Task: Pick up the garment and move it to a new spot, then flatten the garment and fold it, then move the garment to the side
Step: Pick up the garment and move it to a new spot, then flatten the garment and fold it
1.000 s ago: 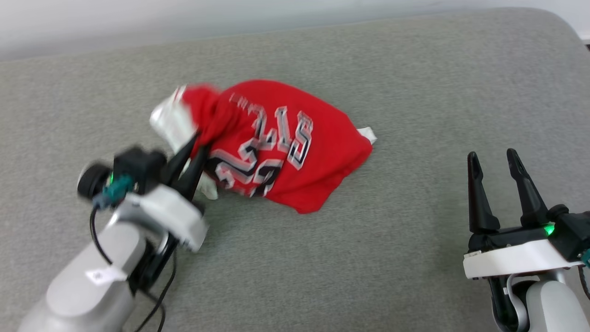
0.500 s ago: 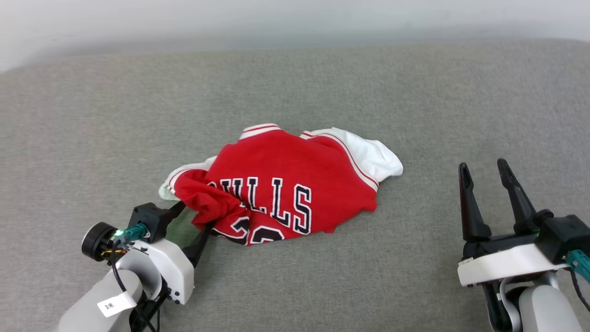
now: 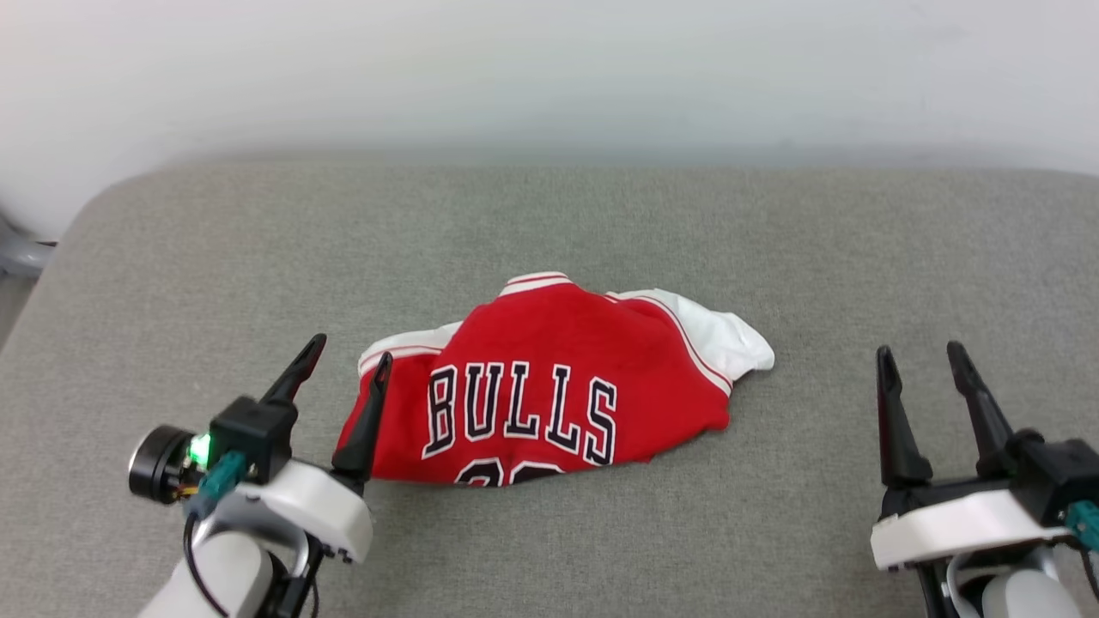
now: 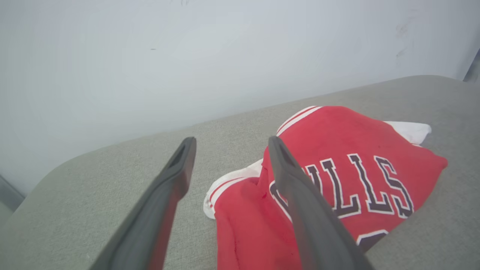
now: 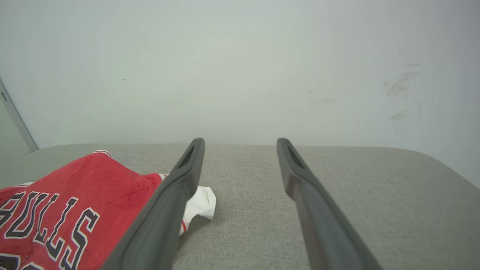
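Head view: left gripper and right gripper gape empty (garment between, number half hidden).

A grey woven fabric surface with rounded corners fills the lower frame. A plain pale wall runs across the top behind it. A grey bar shows at the far left edge. Faint dark scuff marks sit on the wall at upper right.

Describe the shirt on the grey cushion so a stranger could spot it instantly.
Start at the wide grey cushion below the pale wall. Near its middle lies the garment, crumpled. It alone is red, with white sleeves and black BULLS lettering.
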